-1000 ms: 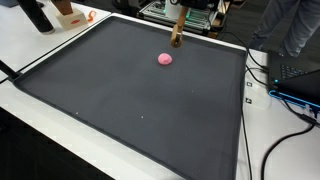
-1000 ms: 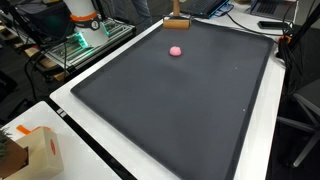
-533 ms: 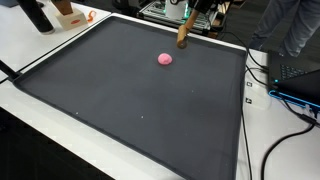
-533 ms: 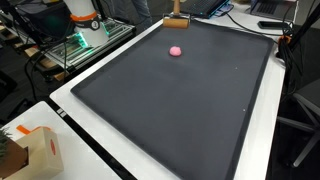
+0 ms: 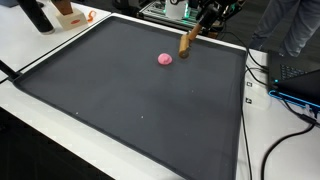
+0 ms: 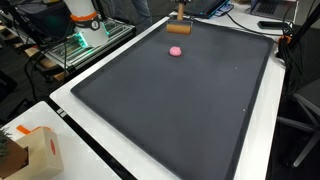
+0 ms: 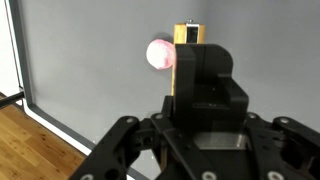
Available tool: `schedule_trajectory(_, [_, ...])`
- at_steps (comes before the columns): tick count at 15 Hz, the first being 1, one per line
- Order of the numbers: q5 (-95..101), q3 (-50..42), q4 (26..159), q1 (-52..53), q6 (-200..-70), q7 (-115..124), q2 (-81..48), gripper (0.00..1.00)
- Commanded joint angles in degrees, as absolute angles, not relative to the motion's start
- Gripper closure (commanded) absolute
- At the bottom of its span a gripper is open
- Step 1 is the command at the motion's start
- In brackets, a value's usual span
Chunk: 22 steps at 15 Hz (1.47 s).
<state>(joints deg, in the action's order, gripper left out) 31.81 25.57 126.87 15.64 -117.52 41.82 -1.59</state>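
My gripper [image 5: 198, 26] is shut on a brown wooden tool [image 5: 187, 41] and holds it tilted over the far edge of the dark mat [image 5: 130, 100]. In an exterior view the tool [image 6: 180, 25] shows as a wooden cylinder with a handle going up into the gripper [image 6: 181, 11]. A small pink ball [image 5: 165, 59] lies on the mat just in front of the tool, apart from it; it also shows in the exterior view [image 6: 176, 50]. In the wrist view the tool's wooden end [image 7: 188, 31] sticks out past my black fingers [image 7: 203, 75], with the pink ball [image 7: 157, 52] beside it.
The mat [image 6: 180, 110] covers most of a white table. A cardboard box [image 6: 35, 150] stands at a near corner. An orange and white object [image 5: 70, 15], electronics and cables [image 5: 290, 100] ring the table. A person stands at the far side [image 5: 295, 25].
The wooden tool stood upright near the ball. It is now tilted, and the gripper has lowered it toward the mat.
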Motion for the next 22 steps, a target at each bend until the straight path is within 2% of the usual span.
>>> schedule_trajectory(1, [35.8, 23.4, 124.2, 18.8, -115.6, 46.6, -5.0, 0.76])
schedule_trajectory(22, [37.4, 18.5, 119.6, 23.9, -116.2, 53.9, -11.4, 0.76])
